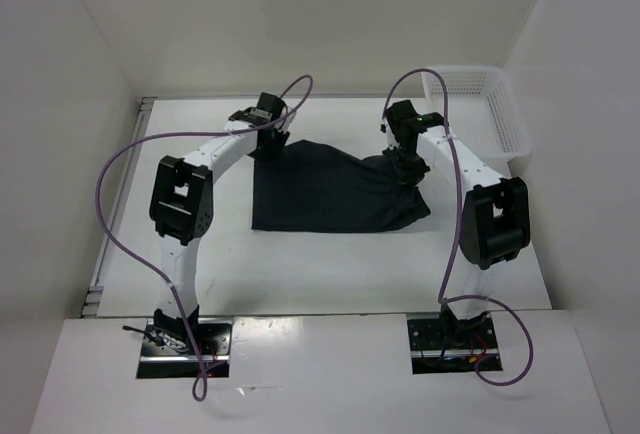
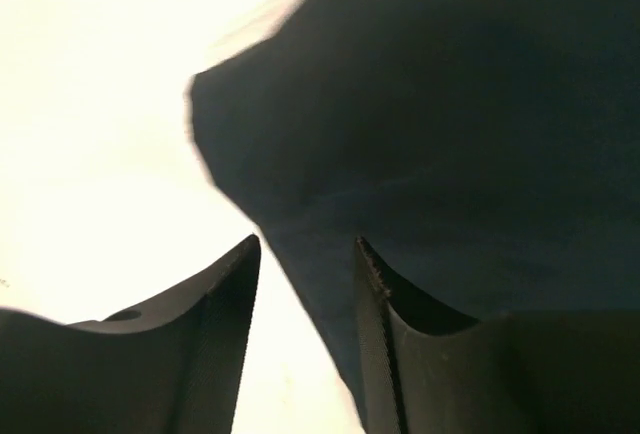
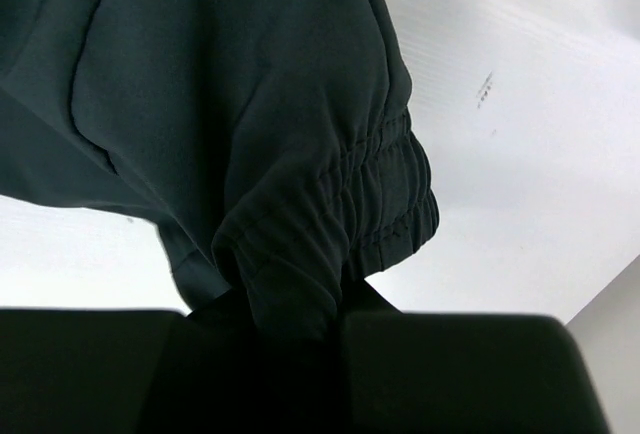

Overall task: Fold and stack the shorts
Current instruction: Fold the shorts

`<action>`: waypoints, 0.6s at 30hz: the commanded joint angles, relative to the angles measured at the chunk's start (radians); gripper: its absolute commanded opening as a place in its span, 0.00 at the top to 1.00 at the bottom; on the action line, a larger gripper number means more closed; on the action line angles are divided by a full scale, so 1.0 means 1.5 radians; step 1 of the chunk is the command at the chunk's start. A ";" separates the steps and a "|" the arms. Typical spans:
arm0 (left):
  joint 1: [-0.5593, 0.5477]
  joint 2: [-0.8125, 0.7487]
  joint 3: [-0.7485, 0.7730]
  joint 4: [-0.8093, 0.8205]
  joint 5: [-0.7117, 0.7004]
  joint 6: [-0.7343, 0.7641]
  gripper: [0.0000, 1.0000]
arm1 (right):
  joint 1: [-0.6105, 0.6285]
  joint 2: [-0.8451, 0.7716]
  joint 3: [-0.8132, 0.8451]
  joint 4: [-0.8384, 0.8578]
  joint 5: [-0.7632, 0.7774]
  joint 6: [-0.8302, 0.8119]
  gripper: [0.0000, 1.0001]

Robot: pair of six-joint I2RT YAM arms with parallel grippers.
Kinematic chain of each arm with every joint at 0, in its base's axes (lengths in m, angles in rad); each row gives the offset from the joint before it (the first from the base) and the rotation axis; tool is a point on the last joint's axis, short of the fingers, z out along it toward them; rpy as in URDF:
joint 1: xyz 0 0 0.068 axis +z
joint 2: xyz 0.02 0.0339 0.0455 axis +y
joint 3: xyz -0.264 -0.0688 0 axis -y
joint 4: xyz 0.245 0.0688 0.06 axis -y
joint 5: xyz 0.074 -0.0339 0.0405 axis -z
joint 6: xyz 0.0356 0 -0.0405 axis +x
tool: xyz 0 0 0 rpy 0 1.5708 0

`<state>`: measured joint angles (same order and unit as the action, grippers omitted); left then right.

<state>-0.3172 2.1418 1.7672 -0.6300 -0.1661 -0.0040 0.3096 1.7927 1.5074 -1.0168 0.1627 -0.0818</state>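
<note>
The black shorts (image 1: 330, 194) lie mostly flat in the middle of the white table, with the right end bunched up. My left gripper (image 1: 268, 144) is at their far left corner. In the left wrist view it (image 2: 305, 289) is open, and the cloth's edge (image 2: 420, 134) runs down between the fingers, next to the right finger (image 2: 378, 304). My right gripper (image 1: 408, 166) is at the right end of the shorts. In the right wrist view it (image 3: 300, 329) is shut on the gathered elastic waistband (image 3: 370, 194), which is lifted a little off the table.
A white plastic mesh basket (image 1: 480, 104) stands at the far right corner against the wall. White walls enclose the table on the left, back and right. Bare table (image 1: 330, 269) lies in front of the shorts.
</note>
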 commanded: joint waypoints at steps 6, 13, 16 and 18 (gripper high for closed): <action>-0.134 -0.040 0.075 -0.052 0.138 0.003 0.50 | -0.019 -0.024 -0.016 0.023 -0.031 -0.008 1.00; -0.177 0.128 0.184 -0.090 0.386 0.003 0.51 | -0.062 -0.024 -0.016 0.036 -0.031 -0.002 1.00; -0.177 0.161 0.184 -0.068 0.471 0.003 0.53 | -0.062 -0.030 -0.016 0.036 -0.038 0.004 1.00; -0.177 0.175 0.184 -0.055 0.497 0.003 0.54 | -0.062 -0.038 -0.016 0.043 -0.038 0.004 1.00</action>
<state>-0.5842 2.3676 2.0357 -0.7109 0.3992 -0.0040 0.2150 1.7916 1.4799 -0.9936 0.1154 -0.0902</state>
